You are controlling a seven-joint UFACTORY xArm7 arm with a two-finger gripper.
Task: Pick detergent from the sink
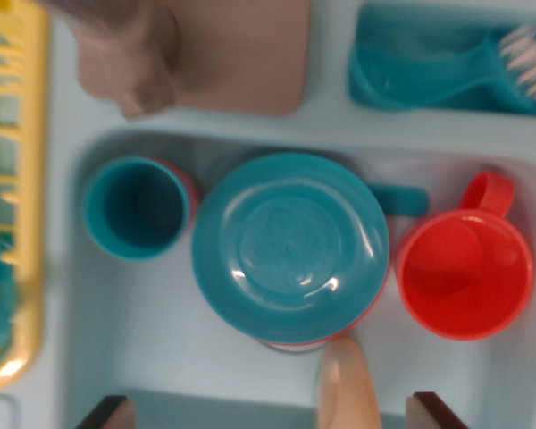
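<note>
Looking straight down into the sink point(143, 349) now, and it is a crowded basin: a teal cup point(136, 207) at the wrist view's left, a big teal plate point(290, 246) in the middle, a red mug point(464, 273) on the right with its handle pointing away. A yellow rack point(13, 179) runs down the far left edge, and a brush point(456, 67) lies in its own tray up top, outside the basin.

And the detergent? My read is that it's the cream, rounded bottle point(348, 391) poking up at the bottom of the frame, just below the plate's rim and near the mug. It's blurred, so that's a judgement, not a certainty.

The gripper point(272, 413) is released, jaws spread wide, both dark tips just showing at the bottom corners. The bottle sits between them, closer to the right-hand tip, and neither tip touches it.

So where does the task stand? Early going. Nothing is grasped, nothing lifted; the bottle is in the sink. The arm looks lined up over it, though off-centre. What's left is the whole pick: centre on the bottle, come down, close, and lift it clear without knocking the plate or mug, which crowd it closely
</note>
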